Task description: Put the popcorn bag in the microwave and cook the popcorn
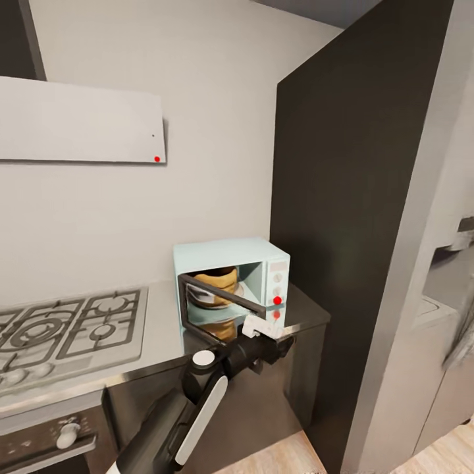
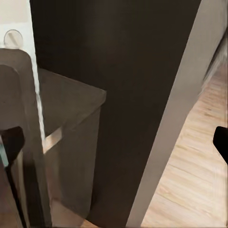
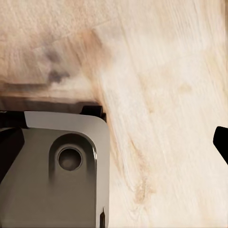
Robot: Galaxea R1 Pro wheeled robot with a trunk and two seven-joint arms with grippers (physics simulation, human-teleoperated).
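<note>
- One steel-grey bench [image 1: 161, 332] runs along the grey wall, with a gas hob [image 1: 69, 329] set into it at the left and dark cabinets beneath.
- We note a tall dark panel [image 1: 349, 164] closing the bench's right end, and light wood floor [image 1: 289, 461] below.
- We see the microwave [image 1: 227, 253], pale blue, standing at the bench's right end with its door [image 1: 220, 299] swung partly open.
- The popcorn bag [image 1: 214, 283] sits inside the microwave cavity, orange-brown, white label facing out. We cannot make out the popcorn itself.
- The left end effector [image 1: 266, 336] is at the front edge of the bench, just beside the lower right corner of the microwave and near the door's free edge; the bag lies beyond it, inside the cavity.
- In the left wrist view its dark fingertips [image 2: 221, 142] stand wide apart, holding nothing.
- In the right wrist view the right end effector's fingertips [image 3: 221, 142] are likewise spread wide and empty, over wood floor [image 3: 161, 71], beside a grey part of the robot [image 3: 57, 171].
</note>
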